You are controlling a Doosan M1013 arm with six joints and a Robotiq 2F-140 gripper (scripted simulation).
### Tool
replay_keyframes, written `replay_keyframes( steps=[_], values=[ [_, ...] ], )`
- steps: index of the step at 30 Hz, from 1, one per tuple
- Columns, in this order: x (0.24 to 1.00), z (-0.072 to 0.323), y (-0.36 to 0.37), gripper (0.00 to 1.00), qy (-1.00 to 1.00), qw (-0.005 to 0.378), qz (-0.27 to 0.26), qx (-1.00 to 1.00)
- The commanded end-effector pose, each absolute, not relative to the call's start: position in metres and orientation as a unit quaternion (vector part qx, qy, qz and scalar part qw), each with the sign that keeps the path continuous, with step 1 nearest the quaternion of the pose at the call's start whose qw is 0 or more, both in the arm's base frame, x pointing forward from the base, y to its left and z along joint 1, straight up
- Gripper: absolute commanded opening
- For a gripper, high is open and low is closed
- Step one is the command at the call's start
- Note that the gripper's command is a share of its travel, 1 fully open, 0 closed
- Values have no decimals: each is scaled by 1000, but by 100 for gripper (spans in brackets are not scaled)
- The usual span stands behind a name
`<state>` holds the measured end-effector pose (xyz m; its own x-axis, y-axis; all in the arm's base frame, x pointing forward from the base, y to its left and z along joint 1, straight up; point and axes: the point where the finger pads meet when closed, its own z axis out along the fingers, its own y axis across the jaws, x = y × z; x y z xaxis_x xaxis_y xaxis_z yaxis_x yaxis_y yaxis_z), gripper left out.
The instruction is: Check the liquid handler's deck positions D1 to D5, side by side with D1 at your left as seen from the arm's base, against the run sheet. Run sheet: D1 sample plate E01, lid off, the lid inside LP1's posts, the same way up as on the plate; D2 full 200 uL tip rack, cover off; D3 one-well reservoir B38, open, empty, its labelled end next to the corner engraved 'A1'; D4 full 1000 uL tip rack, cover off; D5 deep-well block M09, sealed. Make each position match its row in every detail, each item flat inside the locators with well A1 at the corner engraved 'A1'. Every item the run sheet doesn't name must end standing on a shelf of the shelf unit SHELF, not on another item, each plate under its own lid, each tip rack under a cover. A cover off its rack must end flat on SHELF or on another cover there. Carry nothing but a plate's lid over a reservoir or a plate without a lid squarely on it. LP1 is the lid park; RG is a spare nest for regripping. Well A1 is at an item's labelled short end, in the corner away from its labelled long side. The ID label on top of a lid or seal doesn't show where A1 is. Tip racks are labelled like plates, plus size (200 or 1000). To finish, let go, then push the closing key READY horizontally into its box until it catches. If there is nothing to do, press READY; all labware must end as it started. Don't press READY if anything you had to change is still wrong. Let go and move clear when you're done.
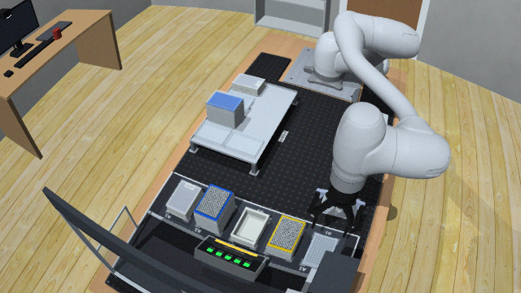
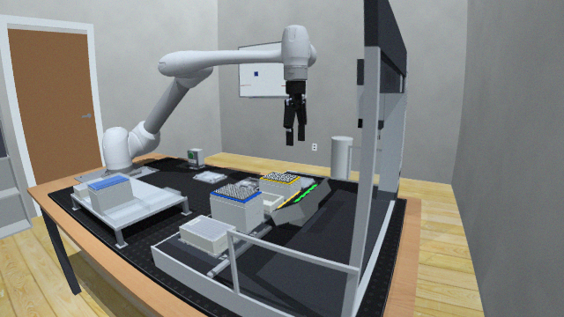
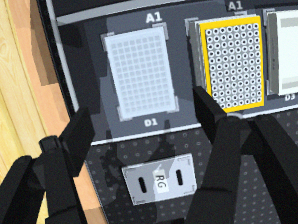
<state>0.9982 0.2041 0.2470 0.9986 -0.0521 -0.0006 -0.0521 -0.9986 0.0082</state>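
My gripper (image 1: 334, 220) (image 2: 295, 138) (image 3: 142, 111) is open and empty. It hangs high above the deck's D1 end, fingers pointing down. Below it a lidless white well plate (image 1: 321, 249) (image 3: 140, 72) lies in D1. Beside it stand a yellow-rimmed open tip rack (image 1: 286, 236) (image 2: 279, 178) (image 3: 233, 63), an open white reservoir (image 1: 250, 225) (image 3: 288, 52), a blue-rimmed open tip rack (image 1: 214, 207) (image 2: 235, 194) and a covered white block (image 1: 184, 199) (image 2: 207, 231). A small grey plate with two dark slots (image 3: 160, 179) lies right under the gripper.
The grey shelf unit (image 1: 260, 118) (image 2: 145, 200) carries a blue-topped covered rack (image 1: 225, 109) (image 2: 110, 191) and a grey box (image 1: 248, 84). A box with green lights (image 1: 229, 256) sits behind the deck. The handler's tall frame (image 2: 370, 132) rises on the far side.
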Motion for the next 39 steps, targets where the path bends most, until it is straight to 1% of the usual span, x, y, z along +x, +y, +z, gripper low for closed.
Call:
replay_keyframes(
  steps=[1, 39],
  values=[
    [998, 254, 204, 66, -26, 4, 0, 1000],
    [998, 310, 205, 66, -26, 4, 0, 1000]
  ],
)
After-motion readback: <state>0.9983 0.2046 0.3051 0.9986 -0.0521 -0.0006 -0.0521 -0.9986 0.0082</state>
